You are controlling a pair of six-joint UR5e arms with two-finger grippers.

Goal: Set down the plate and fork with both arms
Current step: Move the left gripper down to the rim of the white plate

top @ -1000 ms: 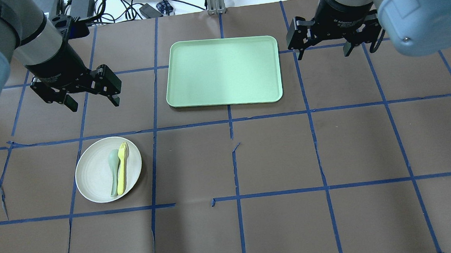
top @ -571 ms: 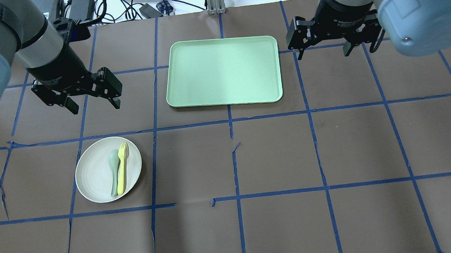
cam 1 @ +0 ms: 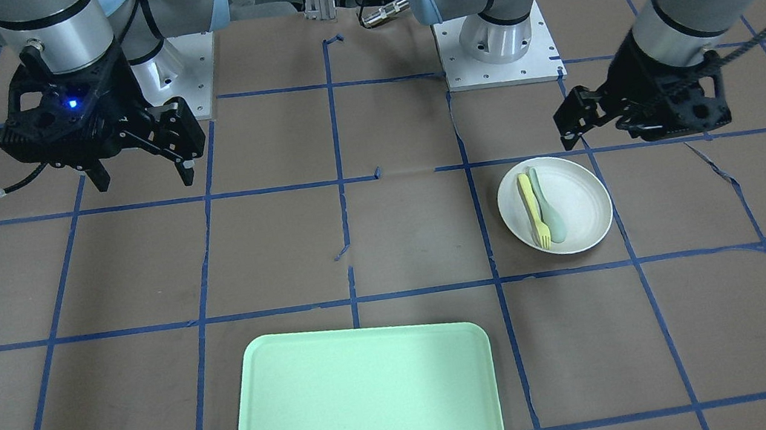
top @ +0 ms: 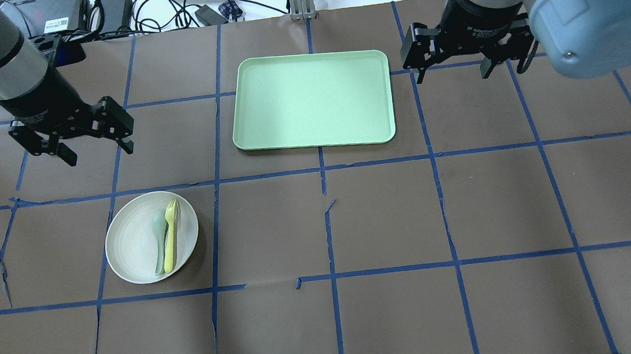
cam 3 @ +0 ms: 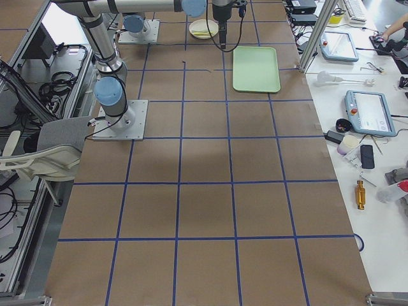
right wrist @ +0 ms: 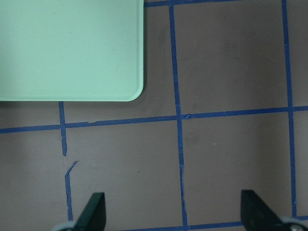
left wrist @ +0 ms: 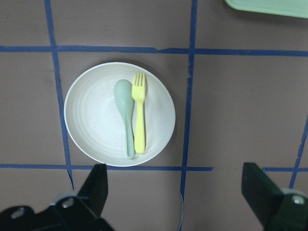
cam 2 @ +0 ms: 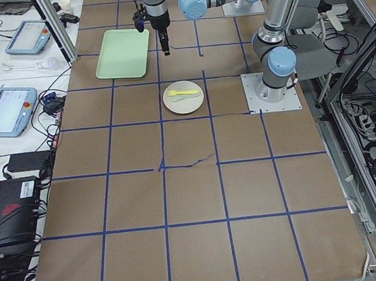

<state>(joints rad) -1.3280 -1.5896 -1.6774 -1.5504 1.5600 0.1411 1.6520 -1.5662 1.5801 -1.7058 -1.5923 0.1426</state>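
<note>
Brown paper crossed by blue tape lines covers the table (top: 386, 216). The plate (top: 130, 253) rests on it at the robot's left. The fork (top: 170, 236) lies inside the plate, side by side with a spoon (top: 158, 243). The left gripper (top: 101, 154) hovers near the plate, jaws spread, holding nothing. The right gripper (top: 453, 76), likewise spread and unloaded, hovers just beside the tray (top: 312, 99), well apart from the plate.

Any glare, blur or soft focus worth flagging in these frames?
Overhead exterior: pale sheen across the tray, soft shadow beside the plate, otherwise sharp. Left wrist: fork crisp, the near fingers soft. Front-facing: even light, sharp throughout.
</note>
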